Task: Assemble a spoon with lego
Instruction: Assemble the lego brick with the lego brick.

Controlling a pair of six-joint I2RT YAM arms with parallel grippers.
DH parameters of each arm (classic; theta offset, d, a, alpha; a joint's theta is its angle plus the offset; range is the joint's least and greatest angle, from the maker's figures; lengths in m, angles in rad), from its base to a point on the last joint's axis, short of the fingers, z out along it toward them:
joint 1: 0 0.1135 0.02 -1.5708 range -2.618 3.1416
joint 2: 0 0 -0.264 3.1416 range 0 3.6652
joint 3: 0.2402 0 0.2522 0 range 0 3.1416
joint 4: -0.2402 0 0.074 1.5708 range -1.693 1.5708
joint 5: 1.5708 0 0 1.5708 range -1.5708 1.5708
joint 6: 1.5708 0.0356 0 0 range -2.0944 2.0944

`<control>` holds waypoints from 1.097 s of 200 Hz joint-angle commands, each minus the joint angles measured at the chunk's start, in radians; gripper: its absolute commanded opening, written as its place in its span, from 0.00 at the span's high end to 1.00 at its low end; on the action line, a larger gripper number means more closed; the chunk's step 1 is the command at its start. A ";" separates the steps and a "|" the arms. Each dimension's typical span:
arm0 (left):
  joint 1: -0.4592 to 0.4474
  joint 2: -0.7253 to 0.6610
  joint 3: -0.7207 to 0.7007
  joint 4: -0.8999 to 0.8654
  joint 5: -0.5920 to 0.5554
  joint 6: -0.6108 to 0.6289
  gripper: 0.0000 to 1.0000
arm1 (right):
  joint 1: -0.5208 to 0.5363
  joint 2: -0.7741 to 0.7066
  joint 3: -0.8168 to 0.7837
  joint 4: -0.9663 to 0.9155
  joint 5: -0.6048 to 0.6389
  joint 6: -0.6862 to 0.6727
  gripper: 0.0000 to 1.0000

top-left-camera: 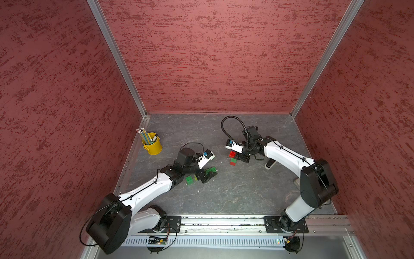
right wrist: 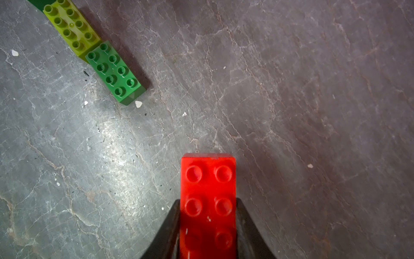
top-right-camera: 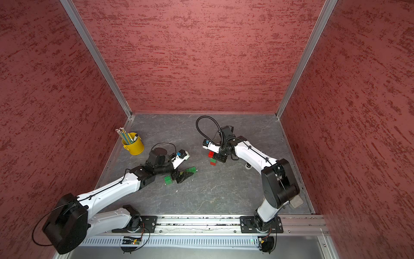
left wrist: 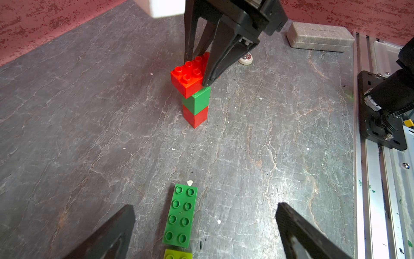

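While the right jaws pinch a red brick [left wrist: 190, 74], the left jaws stand wide.
Writing on the near grey case [left wrist: 320, 37] is unreadable. Between them, a green brick [left wrist: 180, 215] and lime brick [left wrist: 178, 254] lie end to end, aimed at the spoon stem [left wrist: 198, 101] standing upright on the worktop [left wrist: 89, 134] under the red brick. Farther back, a yellow cup [top-left-camera: 153, 146] holds pencils [top-left-camera: 143, 134].
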 commanded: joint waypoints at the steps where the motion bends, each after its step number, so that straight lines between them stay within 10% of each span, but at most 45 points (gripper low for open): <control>1: -0.002 0.005 0.004 0.018 0.018 -0.002 0.00 | -0.001 0.009 -0.010 -0.002 0.004 -0.003 0.78; 219: -0.002 -0.006 0.000 0.013 0.009 0.001 0.00 | 0.007 0.065 -0.006 -0.017 0.054 0.001 0.77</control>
